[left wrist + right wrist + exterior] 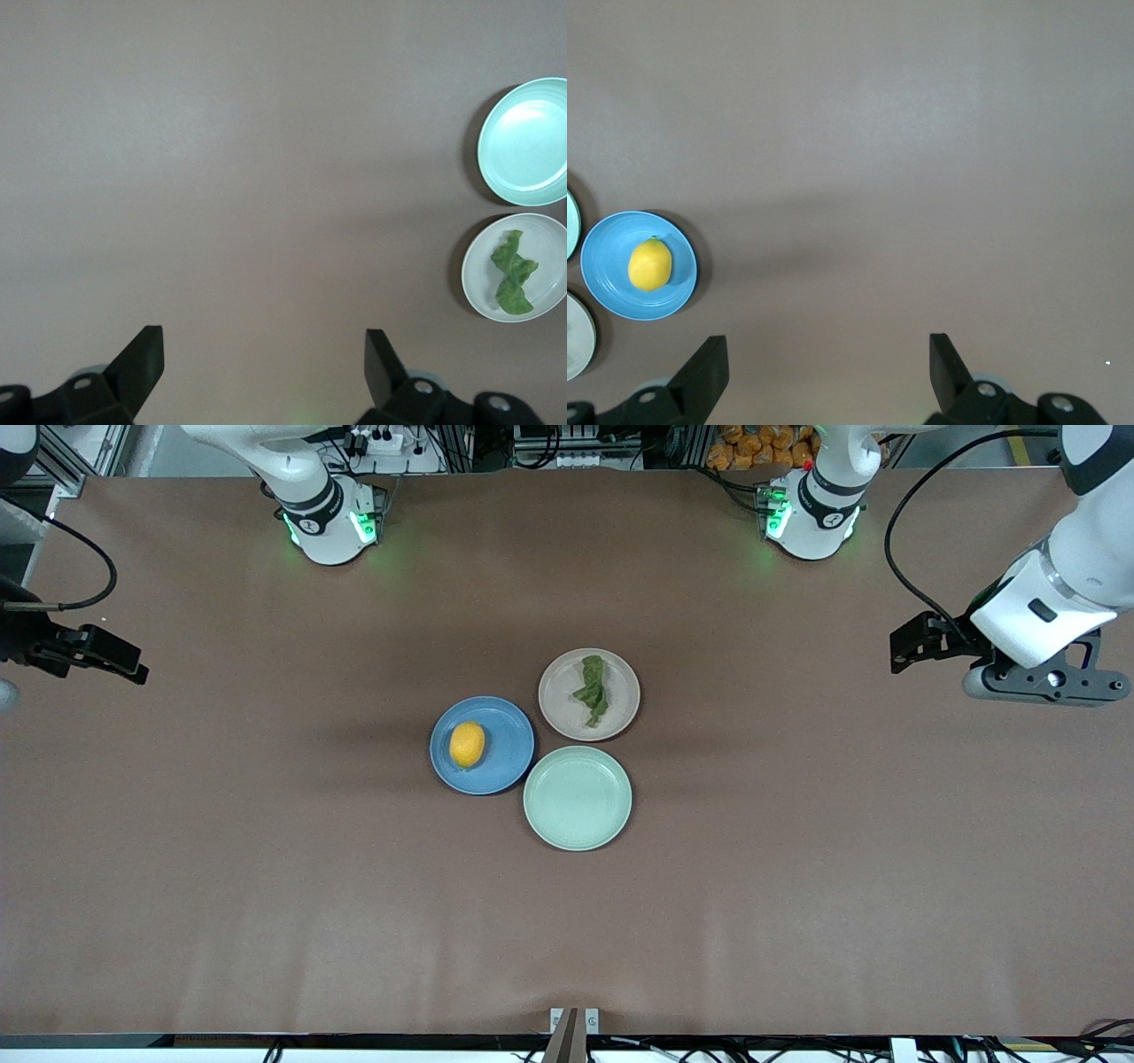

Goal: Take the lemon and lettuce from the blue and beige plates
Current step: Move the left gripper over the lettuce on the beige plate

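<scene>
**Lemon and lettuce rest on their plates, both arms wide of them**

We see three plates clustered at the middle of the brown table [266, 886]. The lemon [467, 745] lies on the blue plate [505, 766], toward the right arm's end. The lettuce [592, 689] lies on the beige plate [616, 708], farther from the front camera. The mint-green plate [577, 798] sits nearest that camera, bare, its rim just beside the other two.

Nothing stands between the plates and either arm. The left gripper [921, 651] hangs over bare table at its own end, well apart from the plates; the right gripper [115, 662] likewise at its end.

The wrist views show us the fingers: the left gripper's fingers [140, 359] are spread wide with nothing between, and so are the right gripper's fingers [704, 367]. The left wrist view leaves out the lemon; the right wrist view leaves out the lettuce.
</scene>
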`<act>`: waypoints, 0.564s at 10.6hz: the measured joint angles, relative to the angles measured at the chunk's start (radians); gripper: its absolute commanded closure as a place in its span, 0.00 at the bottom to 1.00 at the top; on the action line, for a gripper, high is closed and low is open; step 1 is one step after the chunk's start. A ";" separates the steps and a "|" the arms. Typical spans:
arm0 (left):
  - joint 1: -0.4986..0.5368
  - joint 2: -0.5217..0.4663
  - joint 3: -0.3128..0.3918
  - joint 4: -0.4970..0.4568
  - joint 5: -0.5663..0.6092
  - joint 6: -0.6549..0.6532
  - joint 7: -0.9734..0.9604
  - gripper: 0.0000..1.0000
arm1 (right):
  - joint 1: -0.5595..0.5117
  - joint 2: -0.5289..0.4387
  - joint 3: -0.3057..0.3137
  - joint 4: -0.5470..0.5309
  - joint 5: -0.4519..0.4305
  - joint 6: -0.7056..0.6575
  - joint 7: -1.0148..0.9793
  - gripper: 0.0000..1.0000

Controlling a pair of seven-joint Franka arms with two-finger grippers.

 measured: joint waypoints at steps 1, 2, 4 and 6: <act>0.000 0.003 -0.007 -0.006 0.000 0.002 0.000 0.00 | 0.000 0.000 0.000 0.000 0.000 0.000 0.000 0.00; 0.000 0.005 -0.018 -0.017 0.000 0.007 0.000 0.00 | 0.000 0.000 0.000 0.000 0.000 0.000 0.000 0.00; 0.000 0.007 -0.053 -0.067 0.000 0.042 -0.002 0.00 | 0.000 0.000 0.000 0.000 0.000 0.000 0.000 0.00; -0.001 0.010 -0.113 -0.142 -0.013 0.106 -0.056 0.00 | 0.000 0.000 -0.001 0.000 0.000 0.000 0.000 0.00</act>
